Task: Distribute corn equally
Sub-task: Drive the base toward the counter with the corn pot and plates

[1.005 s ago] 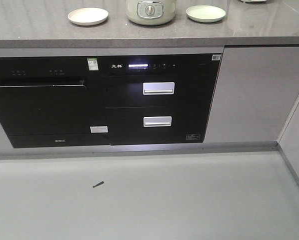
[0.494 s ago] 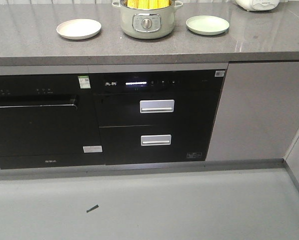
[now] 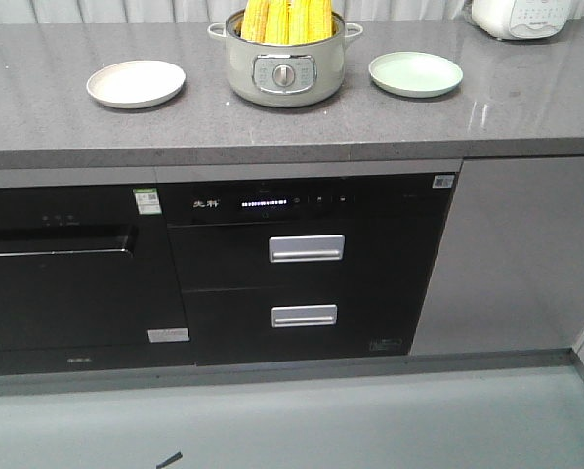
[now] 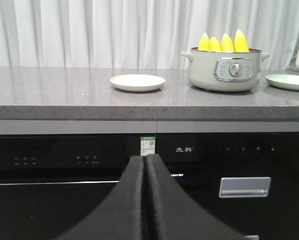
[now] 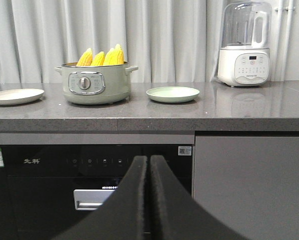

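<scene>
Since a second ago the front view has swung up, so the tabletop (image 3: 526, 107) now fills the upper frame and the corn (image 3: 287, 21), earlier cut off, shows more, though its top is still out of frame. It stands in a pale green pot (image 3: 284, 68) at the far middle of the tabletop, between a cream plate (image 3: 136, 83) on the left and a green plate (image 3: 415, 73) on the right. Both plates are bare. Four tips show in the left wrist view. The cobs stand on end, long axis upright, tips up, packed side by side.

The left claw (image 4: 145, 200) is clenched on nothing, fingers pressed flat together, and hangs low in front of the black oven door (image 4: 49, 200). The right claw (image 5: 149, 200) is likewise clenched and empty, at the same low height.

The pot lies above and beyond both claws, to the right of the left one and to the left of the right one. Neither arm looks clearly nearer. A reach probably has to rise over the tabletop edge, open, and come down on a tip from above.
</scene>
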You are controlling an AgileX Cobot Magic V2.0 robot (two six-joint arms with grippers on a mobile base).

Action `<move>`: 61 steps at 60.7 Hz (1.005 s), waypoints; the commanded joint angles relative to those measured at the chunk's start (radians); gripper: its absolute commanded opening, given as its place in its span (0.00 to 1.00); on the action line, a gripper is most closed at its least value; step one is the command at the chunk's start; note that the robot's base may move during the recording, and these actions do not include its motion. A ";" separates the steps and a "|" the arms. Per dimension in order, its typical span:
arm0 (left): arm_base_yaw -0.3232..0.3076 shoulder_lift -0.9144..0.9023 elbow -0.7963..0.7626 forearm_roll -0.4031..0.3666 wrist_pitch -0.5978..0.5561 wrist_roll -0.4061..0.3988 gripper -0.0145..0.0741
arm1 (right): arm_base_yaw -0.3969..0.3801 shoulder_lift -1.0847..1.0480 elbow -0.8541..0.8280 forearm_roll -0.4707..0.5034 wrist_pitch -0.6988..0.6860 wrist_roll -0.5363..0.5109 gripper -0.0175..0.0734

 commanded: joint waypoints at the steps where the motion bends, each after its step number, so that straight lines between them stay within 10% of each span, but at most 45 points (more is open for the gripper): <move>1: -0.002 -0.016 0.013 -0.001 -0.074 0.000 0.16 | -0.007 -0.005 0.011 -0.010 -0.072 -0.009 0.19; 61: -0.002 -0.016 0.013 -0.001 -0.074 0.000 0.16 | -0.007 -0.005 0.011 -0.010 -0.072 -0.009 0.19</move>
